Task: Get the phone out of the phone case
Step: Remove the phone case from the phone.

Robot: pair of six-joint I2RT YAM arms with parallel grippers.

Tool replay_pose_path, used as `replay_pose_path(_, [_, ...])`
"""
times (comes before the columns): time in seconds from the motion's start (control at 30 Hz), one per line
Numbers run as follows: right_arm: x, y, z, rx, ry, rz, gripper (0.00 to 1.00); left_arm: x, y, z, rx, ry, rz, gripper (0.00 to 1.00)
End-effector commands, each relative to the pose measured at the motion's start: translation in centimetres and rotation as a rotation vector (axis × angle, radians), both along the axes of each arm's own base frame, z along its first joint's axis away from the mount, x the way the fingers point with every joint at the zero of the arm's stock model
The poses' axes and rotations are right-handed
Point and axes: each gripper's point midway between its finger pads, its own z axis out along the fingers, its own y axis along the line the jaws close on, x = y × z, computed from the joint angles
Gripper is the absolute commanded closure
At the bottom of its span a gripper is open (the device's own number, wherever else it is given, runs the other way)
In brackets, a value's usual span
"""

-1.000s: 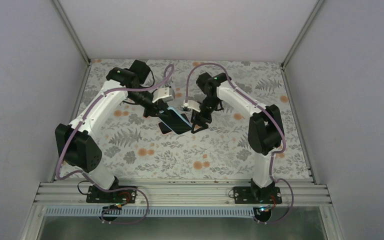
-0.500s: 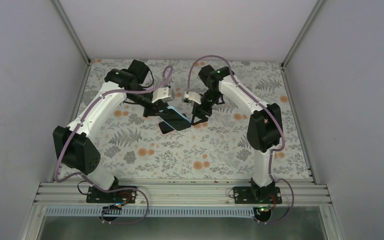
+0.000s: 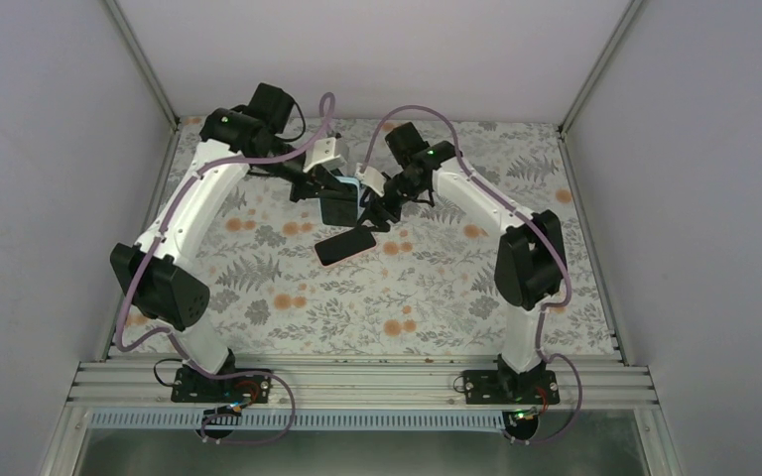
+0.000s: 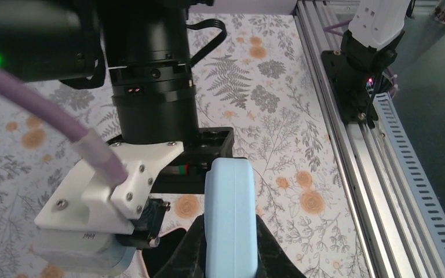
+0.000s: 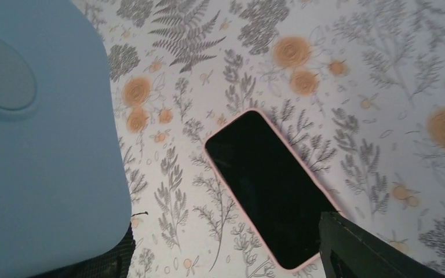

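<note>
- The left jaws are clamped narrow on the pale blue case [image 4: 230, 202], holding it above the flowered bench [image 3: 437, 297] (edge-on in the left wrist view).
- The phone [image 5: 269, 185] lies flat, dark screen up, towards the far middle of the bench, just nearer than the case and out of it.
- The right jaws stand wide with nothing between them, just right of the case.

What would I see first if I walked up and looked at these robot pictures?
First you'd see the light blue case, pinched in the left gripper and held up above the flowery table. Next, the phone lies flat on the table close by, black screen up, out of the case. The right gripper hangs open beside the case, holding nothing.
</note>
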Motion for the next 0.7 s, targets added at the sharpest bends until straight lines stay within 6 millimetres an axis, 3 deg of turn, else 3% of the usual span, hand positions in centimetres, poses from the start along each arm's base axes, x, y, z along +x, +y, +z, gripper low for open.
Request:
replay_pose_path(0.0, [3.3,2.2,6.8,0.206,-0.212,-0.091,0.21,-2.5,-1.2,2.7,-0.182,0.137,-0.092,0.98])
replay_pose_path(0.1, [3.7,1.8,8.2,0.242,-0.229,-0.113,0.19,-1.6,0.0,2.8,-0.208,0.142,-0.063,0.98])
replay_pose_path(0.27, [4.0,1.3,8.1,0.256,-0.220,-0.132,0.19,-0.8,1.6,3.6,-0.260,0.135,-0.028,0.98])
replay_pose_path(0.5, [4.5,1.5,9.7,0.296,-0.239,-0.150,0.18,-0.4,2.2,4.2,-0.341,0.174,-0.028,0.98])
replay_pose_path(0.67, [5.5,1.4,12.1,0.338,-0.298,-0.193,0.18,-0.1,2.1,3.6,-0.356,0.208,-0.031,0.98])
